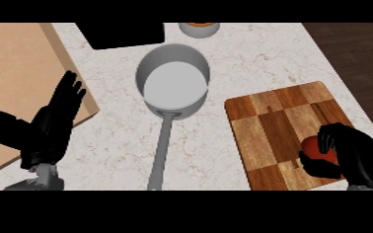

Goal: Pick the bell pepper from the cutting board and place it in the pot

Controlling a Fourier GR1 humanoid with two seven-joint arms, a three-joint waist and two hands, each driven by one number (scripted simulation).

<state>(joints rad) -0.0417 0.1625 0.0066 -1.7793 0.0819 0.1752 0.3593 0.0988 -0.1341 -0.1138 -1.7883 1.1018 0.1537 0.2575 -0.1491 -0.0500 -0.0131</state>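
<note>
Our right hand [348, 153] curls round red pepper [318, 149], low on cutting board [277, 128], so we can lift it. Grey pot [155, 60] sits well apart, mouth up, ready for pepper. Our left hand [55, 118] rests spread at left, out of way.

The red bell pepper [317, 148] shows at the near right corner of the cutting board [277, 128], partly hidden by the right hand [351, 153], whose fingers and thumb curl round it. The board, a checker of light and dark wood, lies slightly skewed by the counter's right edge. The grey steel pot [173, 86] stands upright mid-counter, apart from the board, its long handle pointing toward the near edge
</note>
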